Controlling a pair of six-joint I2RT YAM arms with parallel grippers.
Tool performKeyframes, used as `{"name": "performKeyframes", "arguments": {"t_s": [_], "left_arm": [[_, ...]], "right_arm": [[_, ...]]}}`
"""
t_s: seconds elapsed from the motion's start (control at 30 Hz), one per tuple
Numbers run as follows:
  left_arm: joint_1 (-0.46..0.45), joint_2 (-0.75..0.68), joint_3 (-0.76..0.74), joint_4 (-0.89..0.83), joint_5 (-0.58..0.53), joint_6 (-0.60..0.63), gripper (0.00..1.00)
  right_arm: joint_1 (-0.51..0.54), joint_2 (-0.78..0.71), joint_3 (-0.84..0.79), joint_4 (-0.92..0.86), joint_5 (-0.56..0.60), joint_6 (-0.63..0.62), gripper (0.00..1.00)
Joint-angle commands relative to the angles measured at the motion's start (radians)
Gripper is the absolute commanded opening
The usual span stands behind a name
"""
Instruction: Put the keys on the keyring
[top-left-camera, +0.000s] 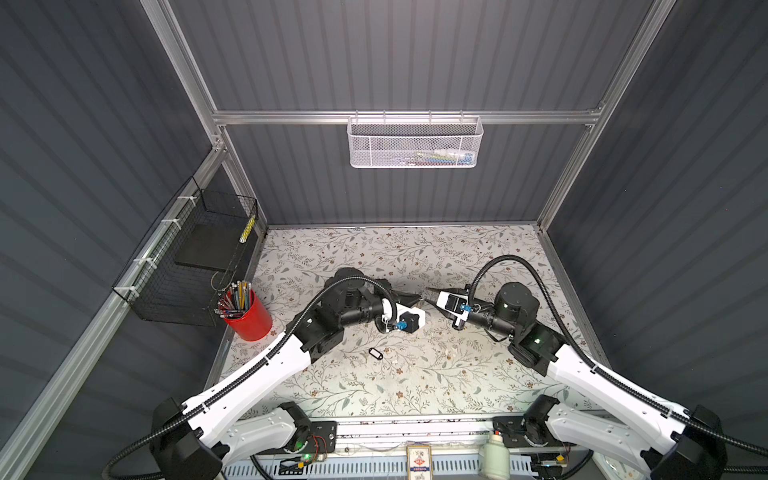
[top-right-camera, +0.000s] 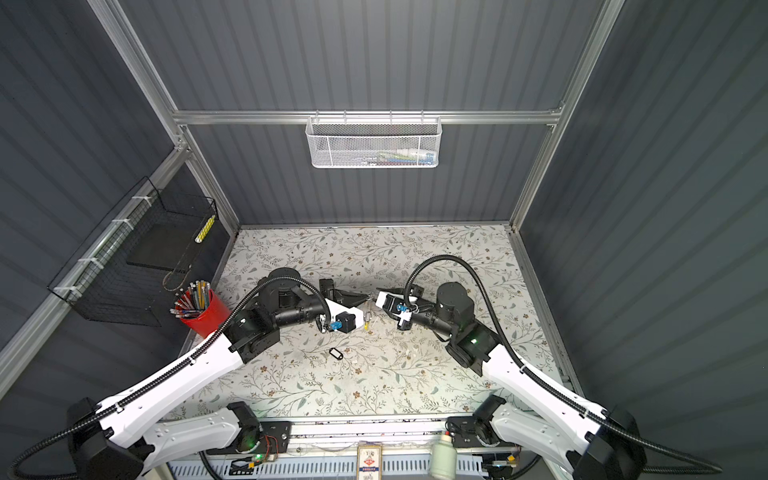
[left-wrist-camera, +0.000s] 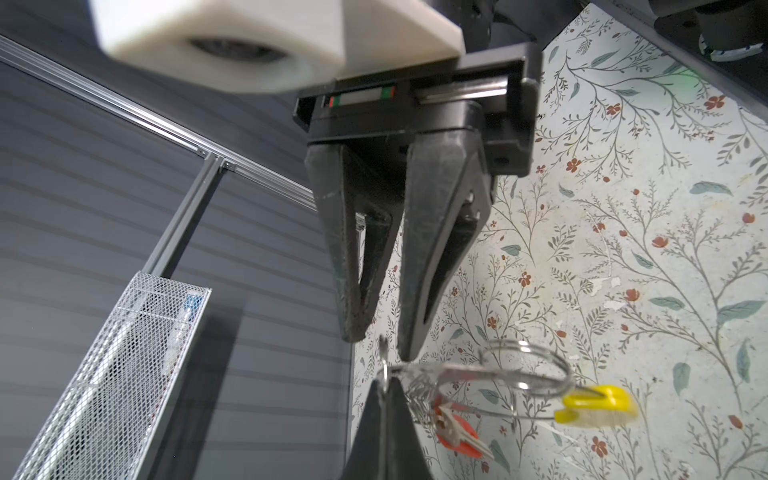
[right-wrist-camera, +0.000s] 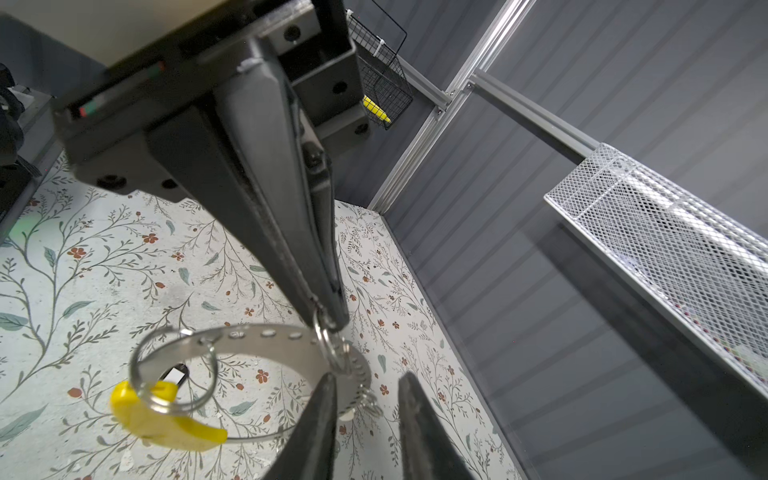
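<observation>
In both top views you're looking at the two arms meeting tip to tip over the middle of the floral table (top-left-camera: 374, 257). The L gripper (top-left-camera: 417, 297) and R gripper (top-left-camera: 430, 293) are pointing at each other, nearly touching. In a top view the keyring (top-right-camera: 367, 316) is hanging in the gap btwn them, clear of the table, w/ its yellow segment (top-right-camera: 366, 327) at the low end. The black-tag key (top-left-camera: 375, 353) is lying flat on the table toward the front edge, apart from both grippers. In the left wrist view you're seeing the L gripper (left-wrist-camera: 384, 384) pinching fully closed on a small metal ring (left-wrist-camera: 384, 372). The keyring (left-wrist-camera: 498, 371) is sticking out sideways from that pinch, yellow segment (left-wrist-camera: 598, 405) at the far end. The orange-red key (left-wrist-camera: 455, 434) is dangling just beside the L tips; can't tell whether it's threaded on the hoop itself. The R gripper (left-wrist-camera: 380, 343) is facing it w/ jaws partly apart, tips close to the ring, gripping nothing visible. In the right wrist view the L gripper (right-wrist-camera: 328, 318) is clamping the small metal ring (right-wrist-camera: 328, 345) right at the keyring (right-wrist-camera: 266, 332). The R gripper (right-wrist-camera: 368, 378) is standing w/ jaws apart, one finger in front of the band; contact can't be told. Through the hoop the black-tag key (right-wrist-camera: 178, 375) is showing on the table.
</observation>
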Motion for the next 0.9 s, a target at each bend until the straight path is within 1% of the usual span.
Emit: {"name": "performKeyframes", "arguments": {"t_s": [0.0,0.17,0.4,0.53,0.73,0.87], "left_arm": [[-0.004,-0.025,-0.029,0.091,0.031,0.041,0.00],[-0.005,-0.035,-0.059,0.136,0.046,0.064,0.00],[-0.005,-0.038,-0.074,0.162,0.082,0.059,0.00],[-0.005,-0.040,-0.074,0.166,0.091,0.045,0.00],[-0.005,-0.034,-0.064,0.151,0.125,0.016,0.00],[-0.005,-0.030,-0.062,0.150,0.137,-0.010,0.00]], "right_arm": [[-0.003,-0.023,-0.031,0.013,0.006,0.020,0.30],[-0.007,-0.050,-0.047,0.046,-0.013,0.044,0.30],[-0.007,-0.056,-0.013,0.011,-0.057,0.029,0.27],[-0.007,-0.044,0.010,-0.032,-0.092,0.010,0.25],[-0.006,-0.048,0.011,0.007,-0.086,0.024,0.24],[-0.006,-0.055,0.015,-0.005,-0.103,0.018,0.19]]}}
